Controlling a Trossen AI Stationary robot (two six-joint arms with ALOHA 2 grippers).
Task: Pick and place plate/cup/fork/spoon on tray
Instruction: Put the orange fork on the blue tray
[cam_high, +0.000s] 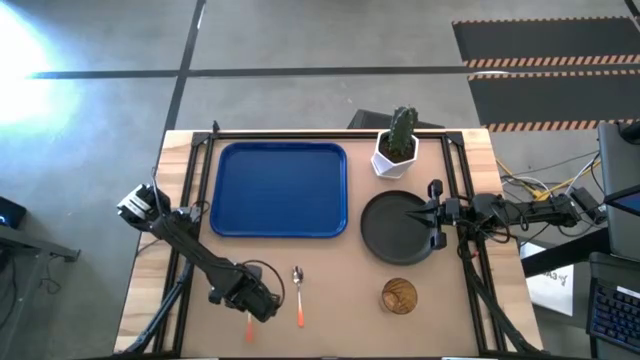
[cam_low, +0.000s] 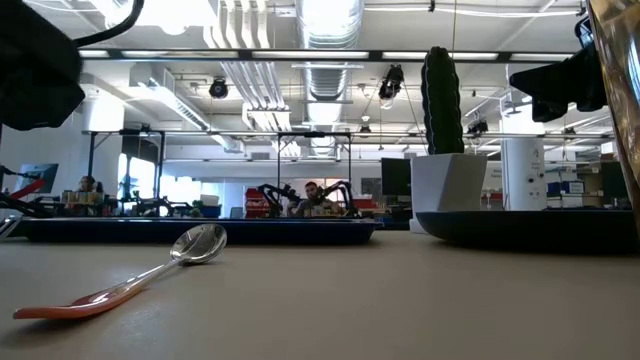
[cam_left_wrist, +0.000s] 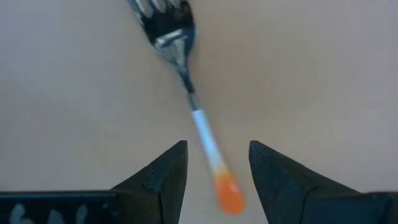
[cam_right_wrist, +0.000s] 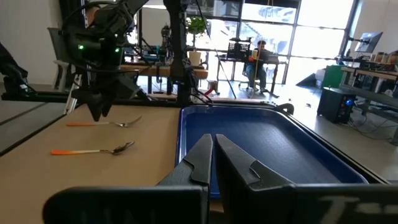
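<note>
Down by the near edge, left gripper (cam_left_wrist: 217, 165) hangs jaws spread over the fork (cam_left_wrist: 186, 87) handle. Right gripper (cam_right_wrist: 213, 155), pressed together, waits over the plate (cam_high: 398, 228).

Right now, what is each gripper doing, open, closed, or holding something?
Left gripper: open, fingers either side of the orange-handled metal fork, not gripping.
Right gripper: closed, holding nothing visible, at the round matte black plate.
</note>
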